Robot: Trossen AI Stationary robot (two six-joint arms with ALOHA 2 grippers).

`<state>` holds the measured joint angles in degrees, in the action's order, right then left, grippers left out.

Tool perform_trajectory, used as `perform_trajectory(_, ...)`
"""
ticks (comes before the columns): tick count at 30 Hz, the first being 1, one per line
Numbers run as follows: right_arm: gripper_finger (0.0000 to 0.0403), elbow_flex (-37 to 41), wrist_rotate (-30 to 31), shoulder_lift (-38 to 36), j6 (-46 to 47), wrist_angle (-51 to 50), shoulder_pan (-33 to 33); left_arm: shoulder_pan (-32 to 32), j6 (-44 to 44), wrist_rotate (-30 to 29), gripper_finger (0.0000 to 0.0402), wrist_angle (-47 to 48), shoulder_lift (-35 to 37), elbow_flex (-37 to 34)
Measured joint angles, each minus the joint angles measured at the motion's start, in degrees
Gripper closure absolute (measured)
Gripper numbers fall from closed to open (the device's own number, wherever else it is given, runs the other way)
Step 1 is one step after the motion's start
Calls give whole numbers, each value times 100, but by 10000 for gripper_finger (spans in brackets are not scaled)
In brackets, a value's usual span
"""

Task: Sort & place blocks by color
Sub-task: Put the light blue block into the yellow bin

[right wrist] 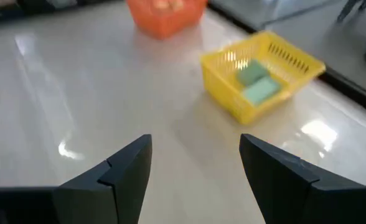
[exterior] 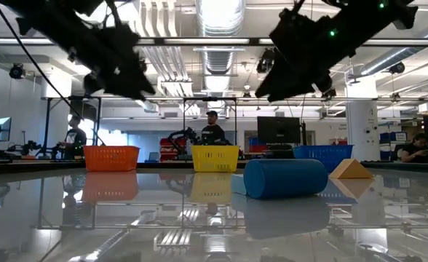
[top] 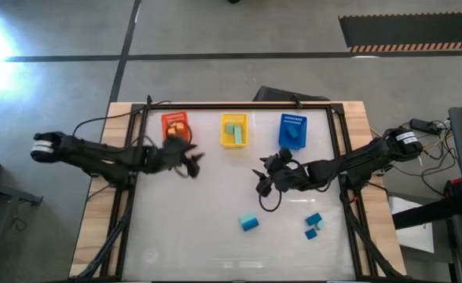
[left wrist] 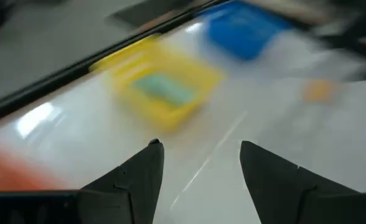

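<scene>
While three bins are sitting in a row along the far edge of the counter, the sorting is looking about half done. Pale teal blocks are lying in the yellow bin, with others in the orange bin and blue bin. Loose blocks are waiting near the front, teal and blue. Both arms are hovering empty: left end effector and right end effector, fingers apart.
</scene>
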<state>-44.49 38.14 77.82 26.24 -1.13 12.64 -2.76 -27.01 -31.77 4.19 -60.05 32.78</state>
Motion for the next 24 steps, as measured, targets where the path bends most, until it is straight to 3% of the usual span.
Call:
perform_trajectory(3,170,1,-750,-4,-227,-417,-3,-627,439,76,206,-545,-105,-58)
perform_trajectory(7,173,0,-2674,19,-901,-299,49,-1241,521,98,206,-700,-272,-62)
perform_trajectory(9,177,0,-3214,80,-1094,-61,124,-1390,490,86,206,-804,-350,-62)
perform_trajectory(19,199,-531,-3367,835,-1507,259,574,-1460,514,18,206,-1294,-582,-60)
perform_trajectory(24,214,-1223,-3367,1535,-1821,-480,626,-1463,501,14,206,-1281,-578,-60)
